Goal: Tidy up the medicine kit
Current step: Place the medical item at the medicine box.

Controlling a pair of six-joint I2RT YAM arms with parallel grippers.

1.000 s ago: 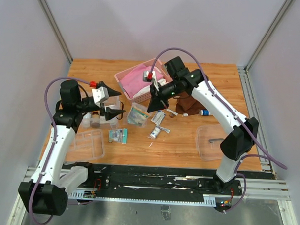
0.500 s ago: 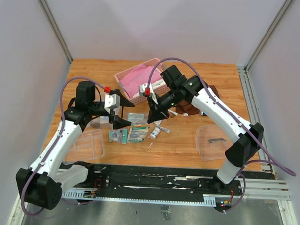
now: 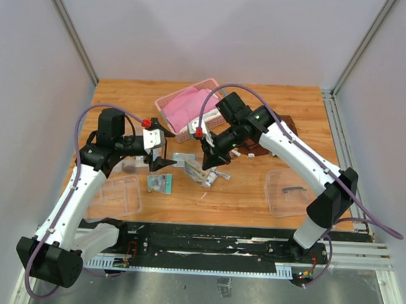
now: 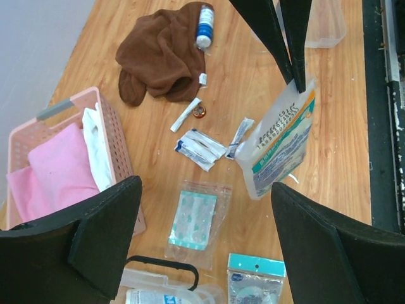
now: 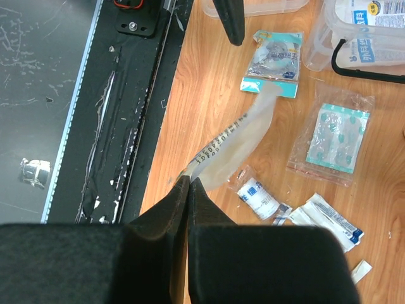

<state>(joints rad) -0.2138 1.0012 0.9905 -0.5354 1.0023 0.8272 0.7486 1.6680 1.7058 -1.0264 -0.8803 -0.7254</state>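
My right gripper (image 5: 190, 182) is shut on the corner of a white packet with green and orange print (image 4: 278, 140), which hangs low over the table's middle (image 3: 197, 170). My left gripper (image 4: 207, 187) stands open and holds nothing. It hovers above a clear bag of plasters (image 4: 196, 221) and a teal-topped packet (image 4: 256, 282). Of the medicine kit, a clear box with a black handle (image 4: 161, 282) holding a bottle lies under the left gripper. Its divided tray (image 3: 121, 192) sits front left. A clear lid with a dark handle (image 3: 288, 192) lies front right.
A pink basket with pink cloth (image 3: 188, 108) stands at the back. A brown cloth (image 4: 161, 54) with a small blue-and-white bottle (image 4: 204, 18) lies behind the right arm. Small white sachets (image 4: 199, 147) are scattered mid-table. The black rail (image 5: 133, 95) runs along the near edge.
The right gripper has carried the packet down and toward the near side. The left gripper has swung right over the plasters and its jaws have widened.
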